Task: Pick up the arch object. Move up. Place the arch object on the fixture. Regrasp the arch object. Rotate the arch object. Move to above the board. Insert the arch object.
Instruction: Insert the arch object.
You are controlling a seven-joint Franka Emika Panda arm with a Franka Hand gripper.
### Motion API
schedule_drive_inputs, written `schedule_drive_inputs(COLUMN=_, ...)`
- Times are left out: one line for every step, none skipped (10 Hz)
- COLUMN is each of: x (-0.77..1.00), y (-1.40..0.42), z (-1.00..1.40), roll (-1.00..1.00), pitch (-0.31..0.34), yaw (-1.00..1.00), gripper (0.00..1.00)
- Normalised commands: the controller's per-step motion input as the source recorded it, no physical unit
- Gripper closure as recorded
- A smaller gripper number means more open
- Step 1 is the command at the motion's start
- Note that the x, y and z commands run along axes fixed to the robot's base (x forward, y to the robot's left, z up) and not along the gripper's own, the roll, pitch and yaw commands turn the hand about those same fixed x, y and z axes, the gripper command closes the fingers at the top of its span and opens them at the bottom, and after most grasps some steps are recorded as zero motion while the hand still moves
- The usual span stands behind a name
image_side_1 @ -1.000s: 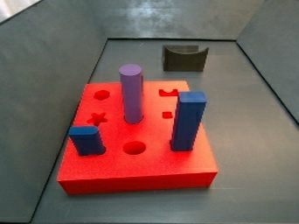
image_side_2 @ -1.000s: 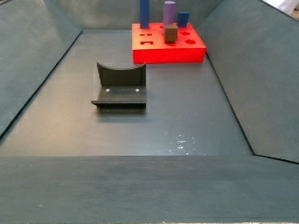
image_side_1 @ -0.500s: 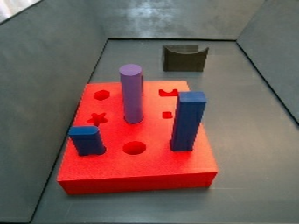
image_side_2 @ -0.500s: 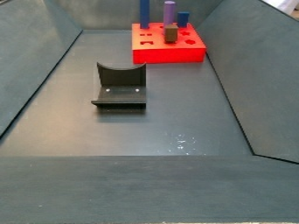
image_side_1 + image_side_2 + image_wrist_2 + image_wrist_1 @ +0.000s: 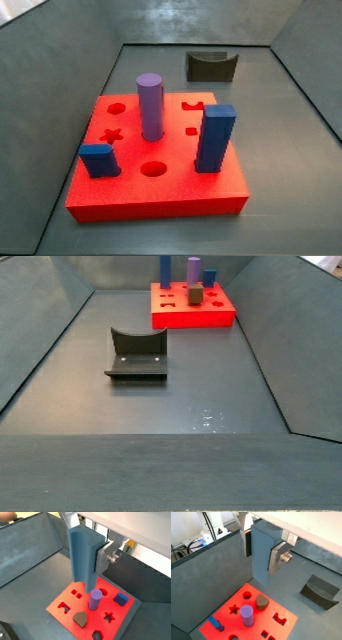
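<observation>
In both wrist views my gripper is shut on the arch object, a pale grey-blue bar. The bar hangs upright between the silver fingers, high over the red board. An arch-shaped cut-out shows at the board's far edge. The dark fixture stands bare on the floor, apart from the board. Neither the gripper nor the bar appears in the side views.
A purple cylinder and two darker blue square pegs stand upright in the board. A small brown piece sits in another hole. Grey walls enclose the floor on all sides.
</observation>
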Motion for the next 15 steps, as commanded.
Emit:
schedule_drive_inputs(x=0.0, y=0.0, z=0.0, roll=0.0, pitch=-0.019, yaw=0.0, gripper=1.0)
schedule_drive_inputs(x=0.0, y=0.0, z=0.0, roll=0.0, pitch=-0.004, yaw=0.0, gripper=1.0)
schedule_drive_inputs(x=0.79, y=-0.09, z=-0.33, roll=0.0, pitch=0.079, yaw=0.0, gripper=1.0)
schedule_drive_inputs(x=1.0, y=0.0, z=-0.46, roll=0.0, pitch=0.08, yaw=0.19, gripper=1.0)
schedule_drive_inputs(x=1.0, y=0.0, z=-0.52, roll=-0.07, pitch=0.034, yaw=0.21, gripper=1.0)
schedule_drive_inputs(x=0.99, y=0.05, z=-0.47, roll=-0.12, pitch=0.01, yaw=0.27, gripper=1.0)
schedule_drive_inputs(x=0.85, y=0.09, z=-0.43, roll=-0.12, pitch=0.0, yaw=0.4, gripper=1.0)
schedule_drive_inputs(x=0.76, y=0.1, z=-0.37, roll=0.0, pitch=0.023, yaw=0.46, gripper=1.0)
schedule_drive_inputs(x=0.67, y=0.09, z=-0.28, roll=0.14, pitch=0.043, yaw=0.44, gripper=1.0)
schedule_drive_inputs(x=0.59, y=0.07, z=-0.29, roll=0.22, pitch=0.046, yaw=0.46, gripper=1.0)
schedule_drive_inputs(x=0.67, y=0.09, z=-0.51, roll=0.18, pitch=0.039, yaw=0.33, gripper=1.0)
schedule_drive_inputs(x=0.72, y=0.03, z=-0.66, roll=0.16, pitch=0.046, yaw=0.0, gripper=1.0)
schedule_drive_inputs(x=0.53, y=0.11, z=-0.75, roll=0.09, pitch=0.0, yaw=-0.04, gripper=1.0)
schedule_drive_inputs(x=0.39, y=0.13, z=-0.91, roll=0.06, pitch=-0.017, yaw=-0.07, gripper=1.0)
schedule_drive_inputs(x=0.3, y=0.18, z=-0.92, roll=0.06, pitch=-0.026, yaw=-0.04, gripper=1.0)
